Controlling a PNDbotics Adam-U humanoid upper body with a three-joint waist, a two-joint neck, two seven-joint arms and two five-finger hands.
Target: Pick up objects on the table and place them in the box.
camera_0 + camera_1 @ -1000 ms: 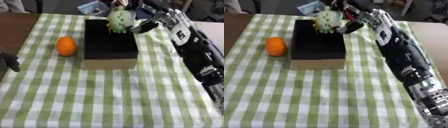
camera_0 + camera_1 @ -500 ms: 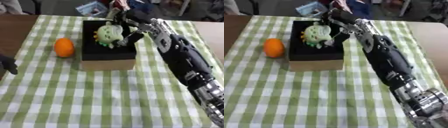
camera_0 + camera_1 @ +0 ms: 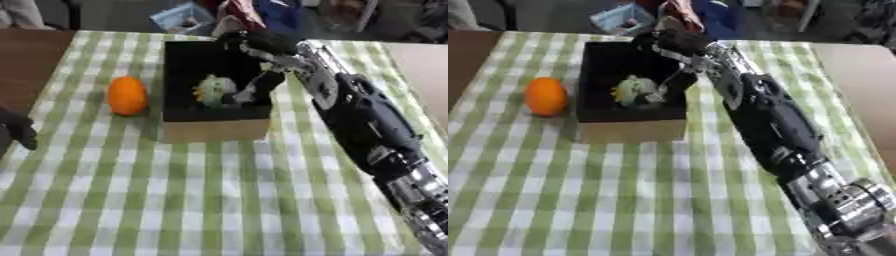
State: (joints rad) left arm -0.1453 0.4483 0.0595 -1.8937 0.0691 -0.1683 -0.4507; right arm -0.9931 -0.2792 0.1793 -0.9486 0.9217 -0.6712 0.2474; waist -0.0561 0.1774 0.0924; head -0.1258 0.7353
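Now, scene: right hand (image 3: 262, 65) reaches over the box (image 3: 214, 131) from its far right corner, the arm running back toward the lower right.
Right hand state: fingers curl down into the box around a pale green toy (image 3: 214, 91); they seem to pinch it at its right side, though the dark interior hides exactly where the fingertips meet it.
Toy: just below and to the left of the hand, inside the box, near its middle; whether it rests on the floor of the box or hangs off it I cannot tell.
Orange (image 3: 127, 95): well to the left of the hand, on the checked cloth (image 3: 201, 200) just beside the box's left wall, not yet picked.
Left hand (image 3: 17, 129): idle at the left edge, far from the working hand; only a dark part shows, and I cannot tell how its fingers stand.
Risk, release: if the fingers open while the toy is off the floor, it may bounce or roll against a wall.
Risk, withdrawal: curled fingers could drag the toy back up and out as the hand lifts.
Risk, box: the wrist sits close to the right rim; a sideways pull may shove or tip the box toward the orange.
Risk, cloth: a shifted box could bunch the cloth and set the orange rolling.
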